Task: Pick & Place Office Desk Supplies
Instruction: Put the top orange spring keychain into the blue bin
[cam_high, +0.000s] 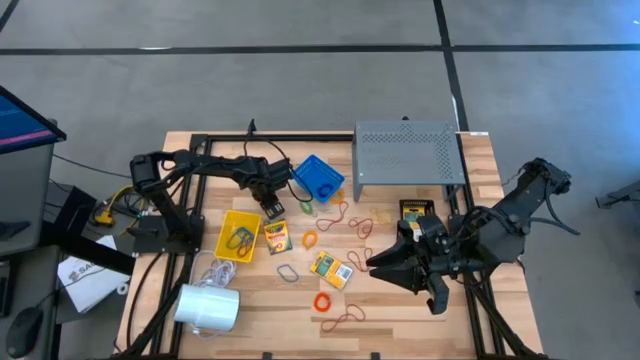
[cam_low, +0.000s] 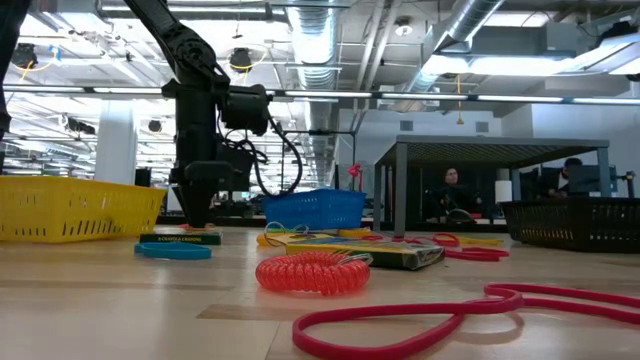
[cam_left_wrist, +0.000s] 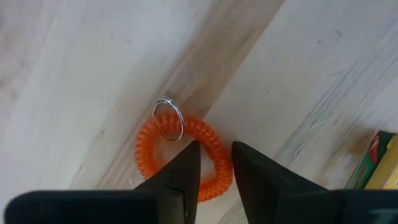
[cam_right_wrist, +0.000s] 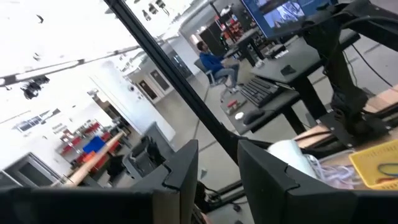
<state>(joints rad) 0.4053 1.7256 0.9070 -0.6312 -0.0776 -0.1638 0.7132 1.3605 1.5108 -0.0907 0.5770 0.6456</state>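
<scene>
An orange coil band (cam_left_wrist: 149, 152) with a small metal ring (cam_left_wrist: 169, 119) lies flat on the wooden table. My left gripper (cam_left_wrist: 216, 152) points straight down on it, between the yellow basket (cam_high: 238, 232) and the blue basket (cam_high: 318, 178), and is closing on the coil's side. In the high view the gripper (cam_high: 272, 207) hides the band. A crayon box (cam_high: 277, 237) lies just nearside of it. My right gripper (cam_right_wrist: 217, 155) hangs raised and level over the table's right part (cam_high: 385, 262), open, with nothing between its fingers. My left gripper has one stretch of the coil's loop (cam_left_wrist: 217, 167), on the side away from the metal ring, between its two fingers. One finger (cam_left_wrist: 186, 163) stands inside the loop and the other (cam_left_wrist: 249, 163) outside it. The fingers come from above, pointing down. The band rests flat on the table.
One more crayon box (cam_high: 331, 269) (cam_high: 413, 210), another orange coil (cam_high: 322, 300), a blue band (cam_low: 175, 250) and loose rubber bands (cam_high: 335, 215) are scattered mid-table. The grey perforated shelf (cam_high: 407, 152) stands at the far right. The white cylinder (cam_high: 208, 308) lies at the near left.
</scene>
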